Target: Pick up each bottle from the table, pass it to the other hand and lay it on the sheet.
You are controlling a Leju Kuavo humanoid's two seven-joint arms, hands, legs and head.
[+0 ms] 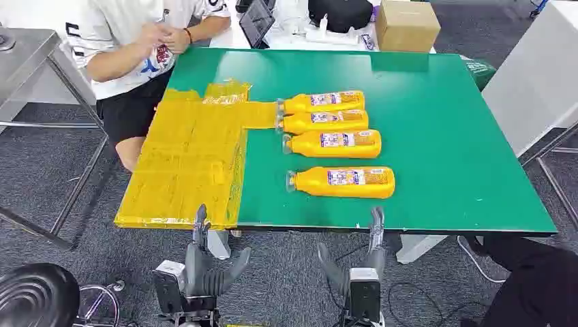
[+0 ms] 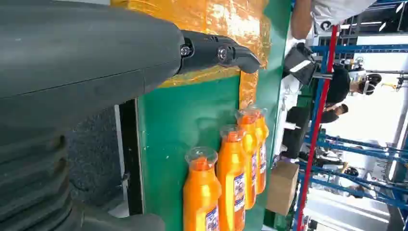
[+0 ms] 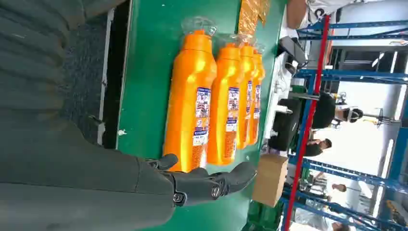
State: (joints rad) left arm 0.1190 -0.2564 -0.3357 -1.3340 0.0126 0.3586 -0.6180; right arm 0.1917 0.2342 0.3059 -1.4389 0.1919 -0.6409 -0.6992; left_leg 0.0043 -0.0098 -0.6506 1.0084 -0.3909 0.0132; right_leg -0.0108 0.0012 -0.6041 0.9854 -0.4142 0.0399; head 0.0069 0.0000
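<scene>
Several orange bottles with clear caps lie side by side on the green table (image 1: 443, 136), caps pointing toward the sheet. The nearest bottle (image 1: 344, 182) (image 3: 190, 103) (image 2: 202, 192) lies apart from the others (image 1: 334, 143). A yellow plastic sheet (image 1: 187, 160) (image 2: 216, 19) covers the table's left part and hangs over its edge. My left hand (image 1: 204, 262) hovers just off the table's near edge, in front of the sheet, fingers spread and holding nothing. My right hand (image 1: 358, 269) (image 3: 202, 185) is likewise off the near edge, in front of the nearest bottle, open and empty.
A person in a white shirt (image 1: 136, 41) sits at the far left corner of the table. A cardboard box (image 1: 407, 25), a tablet (image 1: 257, 20) and a black bag stand on the white table behind. A black stool (image 1: 37, 296) stands at my lower left.
</scene>
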